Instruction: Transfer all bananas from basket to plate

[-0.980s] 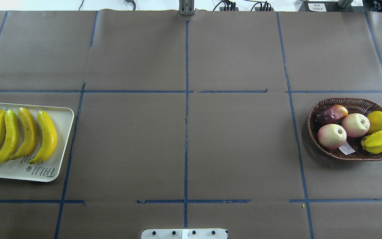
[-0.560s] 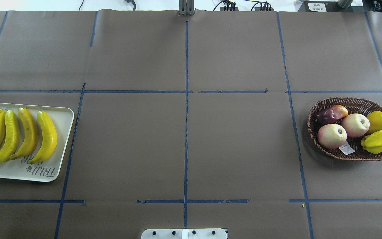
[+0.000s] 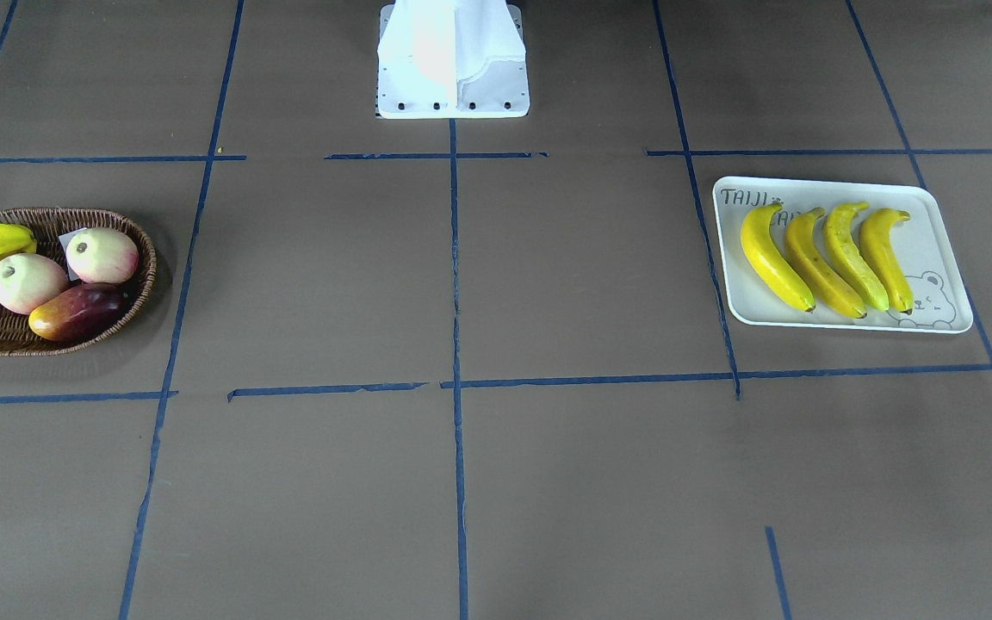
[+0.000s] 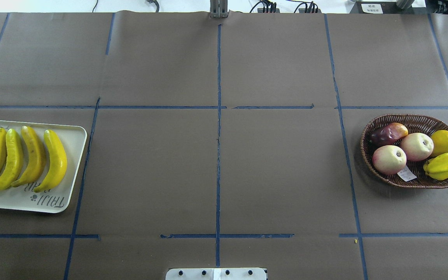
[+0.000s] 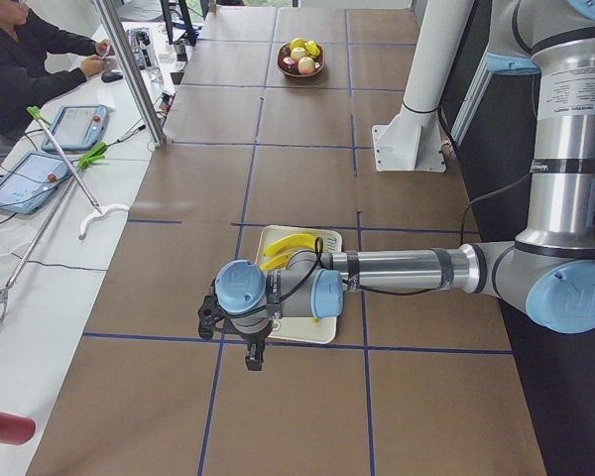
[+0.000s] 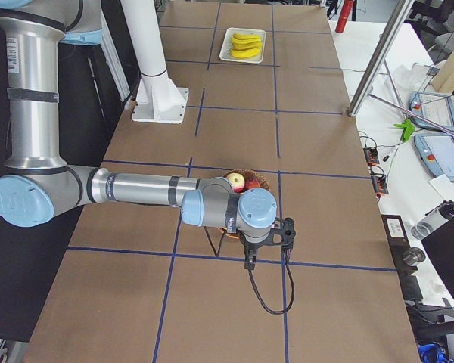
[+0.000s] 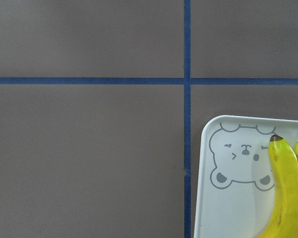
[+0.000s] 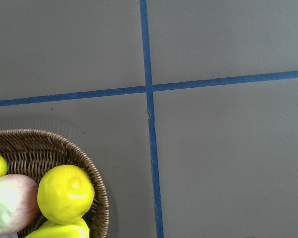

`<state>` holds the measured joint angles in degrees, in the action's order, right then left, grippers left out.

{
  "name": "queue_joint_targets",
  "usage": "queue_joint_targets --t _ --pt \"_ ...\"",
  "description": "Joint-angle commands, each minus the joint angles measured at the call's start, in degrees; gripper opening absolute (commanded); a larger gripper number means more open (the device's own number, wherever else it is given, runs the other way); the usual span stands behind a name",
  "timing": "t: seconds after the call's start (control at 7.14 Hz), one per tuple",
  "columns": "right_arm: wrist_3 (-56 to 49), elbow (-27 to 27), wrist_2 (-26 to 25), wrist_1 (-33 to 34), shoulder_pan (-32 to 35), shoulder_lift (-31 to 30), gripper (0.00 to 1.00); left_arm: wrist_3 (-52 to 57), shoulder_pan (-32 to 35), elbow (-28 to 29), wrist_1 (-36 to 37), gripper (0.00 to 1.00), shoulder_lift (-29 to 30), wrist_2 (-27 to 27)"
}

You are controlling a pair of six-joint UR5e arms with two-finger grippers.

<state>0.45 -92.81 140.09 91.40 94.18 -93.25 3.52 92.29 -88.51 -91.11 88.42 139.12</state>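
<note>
Lying on the smooth white plate [image 4: 74, 147] are curved bananas [image 4: 55, 159]; left tool [image 5: 253, 355] and right tool [image 6: 247, 258]: cannot tell their state.

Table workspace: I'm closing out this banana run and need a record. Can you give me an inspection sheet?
Surface: brown paper-covered table with a blue tape grid; no spills seen.
Job's things: four curved yellow bananas lie side by side on the white rectangular bear-print tray; the brown oval wicker basket holds no banana.
Clutter: in the basket, two pink-white apples, purple-red mango, yellow lemon, ridged yellow starfruit, white tag.
Grippers: left gripper near the tray's corner, right gripper near the basket's rim; open or shut cannot be told.
Cables: black cable loops under the right wrist; more cables at the table's far edge.
Surroundings: seated person at a side bench with blue tablets.
</note>
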Motion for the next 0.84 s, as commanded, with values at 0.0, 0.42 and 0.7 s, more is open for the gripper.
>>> queue_joint_targets --t 0.0,0.42,0.7 --pt "-0.54 0.00 -0.86 -0.25 0.22 -0.09 1.00 0.00 0.00 0.00 -0.04 1.00 0.00 0.01" --pt "-0.63 0.08 -0.78 -0.43 0.22 -0.09 1.00 0.00 0.00 -0.09 -0.04 1.00 0.52 -0.08" --pt "-0.54 0.08 -0.60 -0.43 0.22 -0.09 1.00 0.00 0.00 -0.09 -0.04 1.00 0.61 -0.08"
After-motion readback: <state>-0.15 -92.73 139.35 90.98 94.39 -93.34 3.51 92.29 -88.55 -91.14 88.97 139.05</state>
